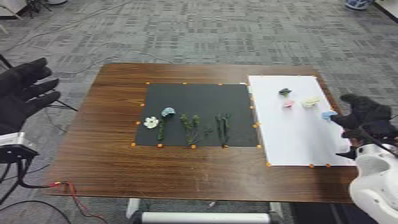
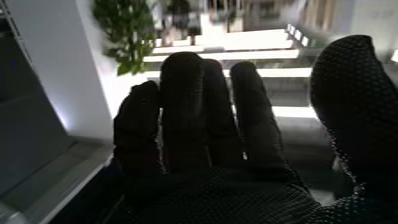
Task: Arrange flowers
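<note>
Right fingers (image 1: 357, 104) near pale-blue flower (image 1: 328, 115)

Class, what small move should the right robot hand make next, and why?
Probably ease the right robot hand over the blue flower on the white sheet and pinch it: its fingers look open, the flower lies right by them, and the rightmost stems on the black sheet have no flower at their tops.

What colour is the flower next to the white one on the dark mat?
That flower is pale blue, and it shows best in the head view.
</note>
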You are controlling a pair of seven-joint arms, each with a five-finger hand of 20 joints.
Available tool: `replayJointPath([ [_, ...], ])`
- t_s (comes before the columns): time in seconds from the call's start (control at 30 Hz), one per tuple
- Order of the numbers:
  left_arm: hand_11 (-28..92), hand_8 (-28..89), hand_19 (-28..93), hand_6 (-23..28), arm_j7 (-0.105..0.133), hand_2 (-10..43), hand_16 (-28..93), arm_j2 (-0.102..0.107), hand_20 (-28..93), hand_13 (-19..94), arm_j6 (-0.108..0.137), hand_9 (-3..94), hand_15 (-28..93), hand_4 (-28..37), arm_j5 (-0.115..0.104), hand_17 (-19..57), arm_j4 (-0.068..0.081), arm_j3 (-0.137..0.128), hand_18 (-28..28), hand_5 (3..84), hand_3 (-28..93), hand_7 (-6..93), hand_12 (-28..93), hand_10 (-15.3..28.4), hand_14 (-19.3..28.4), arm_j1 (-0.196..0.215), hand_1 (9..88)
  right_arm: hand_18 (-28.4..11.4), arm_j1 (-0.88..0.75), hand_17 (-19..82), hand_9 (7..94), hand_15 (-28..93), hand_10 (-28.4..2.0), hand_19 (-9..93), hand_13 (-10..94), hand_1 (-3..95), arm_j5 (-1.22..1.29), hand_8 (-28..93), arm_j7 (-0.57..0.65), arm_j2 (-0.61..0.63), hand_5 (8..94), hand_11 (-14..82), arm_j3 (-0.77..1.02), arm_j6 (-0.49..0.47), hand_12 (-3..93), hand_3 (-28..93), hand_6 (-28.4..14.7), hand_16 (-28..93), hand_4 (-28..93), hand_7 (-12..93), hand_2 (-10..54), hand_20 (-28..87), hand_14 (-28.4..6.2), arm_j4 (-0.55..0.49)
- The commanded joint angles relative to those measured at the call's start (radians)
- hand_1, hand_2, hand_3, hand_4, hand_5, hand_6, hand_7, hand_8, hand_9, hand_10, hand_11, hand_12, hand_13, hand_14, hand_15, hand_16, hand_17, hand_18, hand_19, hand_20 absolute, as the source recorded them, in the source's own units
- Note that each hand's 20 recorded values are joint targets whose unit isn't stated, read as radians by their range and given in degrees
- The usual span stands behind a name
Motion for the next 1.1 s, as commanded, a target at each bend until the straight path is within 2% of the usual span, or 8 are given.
replayJointPath([
  [0.03,26,-11,41,2.8,0.027,-8.2,-9,0.001,7,12,0.008,19.5,43,-28.3,-0.041,-8.1,0.001,0.009,21.1,25.7,69,24.2,12,11.2,14.4,-0.013,24.0,-19.6,0.257,23,43.1,75,-8.8,78,46,29.1,-0.028,-14,0.028,0.028,40.1,22.2,-0.207,-0.057,20.7,88,-1.6,26,-28,28,-9.5,55,-10.2,0.103],
  [0.27,26,-11,41,3.0,0.002,-7.9,-9,0.012,7,13,-0.005,19.6,43,-28.3,-0.011,-8.1,-0.001,0.033,21.1,26.0,69,24.0,12,11.3,14.5,-0.041,24.0,-19.3,0.349,24,41.5,75,-8.7,79,47,30.1,-0.079,-15,0.093,0.047,39.6,21.5,-0.303,-0.021,20.1,89,-1.6,27,-28,29,-9.5,55,-10.1,0.151],
  [0.4,26,-11,41,3.0,-0.009,-7.8,-9,0.017,7,13,-0.011,19.7,43,-28.3,-0.014,-8.0,0.003,0.050,21.0,26.0,69,24.0,12,11.3,14.6,-0.057,24.0,-19.2,0.407,24,41.0,77,-10.7,79,47,29.9,-0.096,-15,0.102,0.051,40.2,28.9,-0.356,-0.015,23.8,89,-1.7,28,-28,33,-9.5,55,-10.4,0.160],
  [0.5,26,-11,41,3.0,-0.009,-7.8,-9,0.039,7,13,-0.019,19.7,43,-28.3,-0.018,-8.0,0.013,0.062,20.9,26.1,69,23.9,12,11.3,14.5,-0.081,24.0,-19.1,0.451,24,40.2,78,-11.6,79,46,29.9,-0.069,-16,0.058,0.034,40.5,32.0,-0.389,-0.052,25.7,89,-1.6,29,-28,35,-9.5,56,-10.6,0.198],
  [0.6,26,-11,41,3.0,-0.001,-7.8,-9,0.038,7,13,-0.020,19.7,43,-28.3,-0.014,-8.0,0.012,0.060,20.9,26.1,69,23.9,12,11.3,14.5,-0.077,24.0,-18.8,0.518,24,41.7,77,-9.2,79,45,29.8,0.006,-17,-0.003,0.020,40.8,28.8,-0.432,-0.171,23.1,89,-1.3,28,-28,35,-9.5,56,-10.2,0.242],
  [0.77,26,-11,41,3.0,0.007,-7.8,-9,0.039,7,13,-0.016,19.8,43,-28.3,-0.011,-8.0,0.011,0.063,20.9,26.2,69,23.8,12,11.3,14.5,-0.076,24.0,-18.6,0.662,23,43.0,76,-8.8,79,45,29.6,0.048,-16,-0.049,-0.003,40.6,21.2,-0.576,-0.236,18.8,89,-1.8,27,-28,33,-9.5,56,-9.9,0.352],
  [1.0,26,-11,41,2.9,0.002,-7.7,-9,0.054,7,13,-0.027,19.8,43,-28.3,0.010,-8.1,0.017,0.078,21.0,26.2,69,23.6,12,11.3,14.6,-0.098,24.0,-18.9,0.730,23,42.0,76,-11.2,79,44,28.6,0.067,-15,-0.040,0.021,39.7,17.1,-0.653,-0.245,17.3,90,-3.0,27,-28,31,-9.5,56,-10.0,0.393],
  [1.1,26,-11,41,2.9,-0.003,-7.6,-9,0.051,7,13,-0.027,19.8,43,-28.3,0.009,-8.1,0.016,0.074,21.0,26.1,69,23.7,12,11.3,14.6,-0.092,24.0,-18.9,0.718,23,44.6,76,-10.5,79,44,29.7,0.034,-15,-0.025,0.027,41.4,23.1,-0.664,-0.197,20.1,90,-2.0,26,-28,33,-9.5,56,-9.9,0.384],
])
